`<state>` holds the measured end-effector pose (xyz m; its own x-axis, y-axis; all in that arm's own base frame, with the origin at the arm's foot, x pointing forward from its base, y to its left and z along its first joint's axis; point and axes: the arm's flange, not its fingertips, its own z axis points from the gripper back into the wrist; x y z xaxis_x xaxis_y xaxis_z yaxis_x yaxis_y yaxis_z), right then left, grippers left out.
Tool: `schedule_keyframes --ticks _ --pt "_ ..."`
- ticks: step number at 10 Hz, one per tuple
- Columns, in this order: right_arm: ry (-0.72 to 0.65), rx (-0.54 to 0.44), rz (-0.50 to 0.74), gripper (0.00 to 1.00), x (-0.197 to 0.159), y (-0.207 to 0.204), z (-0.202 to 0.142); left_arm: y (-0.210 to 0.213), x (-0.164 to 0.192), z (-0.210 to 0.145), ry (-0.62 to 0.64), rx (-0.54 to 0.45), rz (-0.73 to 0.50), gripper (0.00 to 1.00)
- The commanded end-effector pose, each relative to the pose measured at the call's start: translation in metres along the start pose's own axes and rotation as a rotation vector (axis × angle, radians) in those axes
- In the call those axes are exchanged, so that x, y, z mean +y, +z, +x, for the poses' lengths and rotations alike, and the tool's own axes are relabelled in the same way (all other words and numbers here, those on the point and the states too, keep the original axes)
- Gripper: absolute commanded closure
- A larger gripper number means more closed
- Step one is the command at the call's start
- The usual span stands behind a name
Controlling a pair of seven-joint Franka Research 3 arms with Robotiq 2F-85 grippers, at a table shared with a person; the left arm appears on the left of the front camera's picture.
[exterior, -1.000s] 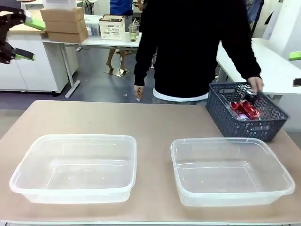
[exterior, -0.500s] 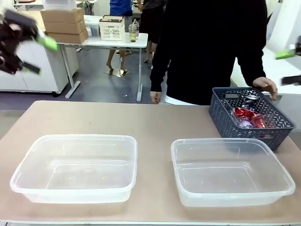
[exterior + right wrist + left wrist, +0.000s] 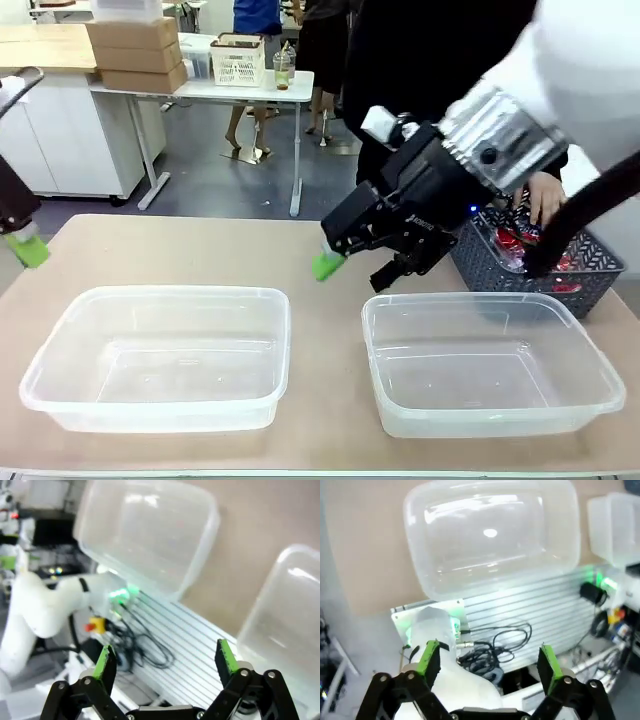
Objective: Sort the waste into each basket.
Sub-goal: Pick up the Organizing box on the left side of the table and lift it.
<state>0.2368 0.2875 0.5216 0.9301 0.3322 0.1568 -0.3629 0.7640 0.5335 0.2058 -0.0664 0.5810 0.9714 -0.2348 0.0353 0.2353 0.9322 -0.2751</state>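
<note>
At the table's far right, just behind the right tub [image 3: 470, 298], the dark lattice basket [image 3: 596, 268] holds the red cans [image 3: 503, 240]. A person's hand [image 3: 545, 198] is at the basket's far side, above the cans; can't tell if it's touching one. Can't make out any bottles in there.

Both clear tubs sit side by side on the near half of the table [image 3: 200, 250], left tub [image 3: 150, 292] apart from the right one, with a gap between them.

Right gripper [image 3: 362, 268]: arm comes in from the upper right, crossing in front of the basket and hiding part of it. The gripper hangs over the gap between the tubs, at their far ends. One green pad [image 3: 327, 266] is over bare table, the other finger is over the right tub's far left corner. Height above the table is unclear. In the right wrist view the gripper [image 3: 165, 661] has its fingers wide apart with nothing between them; two tubs show beyond.

Left gripper [image 3: 25, 245]: at the left edge of the front view, off the left tub's far left corner, one green pad showing. In the left wrist view the gripper [image 3: 488, 662] is spread wide and holds nothing. It looks down past the ribbed metal base plate [image 3: 530, 605] and cables [image 3: 490, 652] onto the left tub [image 3: 420, 570].
</note>
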Motion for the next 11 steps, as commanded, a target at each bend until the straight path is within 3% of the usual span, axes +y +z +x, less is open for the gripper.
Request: schedule_keyframes --ticks 1,2,3,4,5,6,8,9,10,11 --pt "-0.055 -0.057 0.059 0.00 0.000 0.008 -0.006 0.005 0.015 0.007 0.094 -0.042 0.017 0.00" --pt "-0.055 -0.057 0.059 0.00 0.000 0.008 -0.006 0.005 0.015 0.007 0.094 -0.042 0.017 0.00" --pt "-0.003 0.003 0.002 0.00 -0.005 0.003 0.003 -0.001 -0.002 0.000 -0.003 0.003 -0.001 0.00" --pt "0.076 0.092 -0.167 0.00 0.038 -0.040 0.014 -0.027 0.002 0.018 -0.005 0.022 0.071 0.00" --pt "0.062 0.197 -0.225 0.00 0.059 -0.089 0.028 -0.063 0.026 0.018 0.009 0.082 0.059 0.00" --pt "-0.023 0.152 -0.317 0.00 0.061 -0.120 0.035 -0.089 0.052 0.000 0.074 0.099 0.114 0.00" --pt "-0.042 0.141 -0.377 0.00 0.054 -0.149 0.029 -0.132 0.088 -0.043 0.192 0.112 0.079 0.00" --pt "0.046 0.178 -0.250 0.00 0.057 -0.129 0.001 -0.123 0.088 -0.040 0.274 0.108 0.094 0.00" --pt "0.046 0.178 -0.250 0.00 0.057 -0.129 0.001 -0.070 0.064 0.011 0.141 0.130 0.098 0.00" --pt "0.017 0.184 -0.304 0.00 0.054 -0.157 0.010 -0.067 0.078 0.006 0.203 0.128 0.094 0.00"
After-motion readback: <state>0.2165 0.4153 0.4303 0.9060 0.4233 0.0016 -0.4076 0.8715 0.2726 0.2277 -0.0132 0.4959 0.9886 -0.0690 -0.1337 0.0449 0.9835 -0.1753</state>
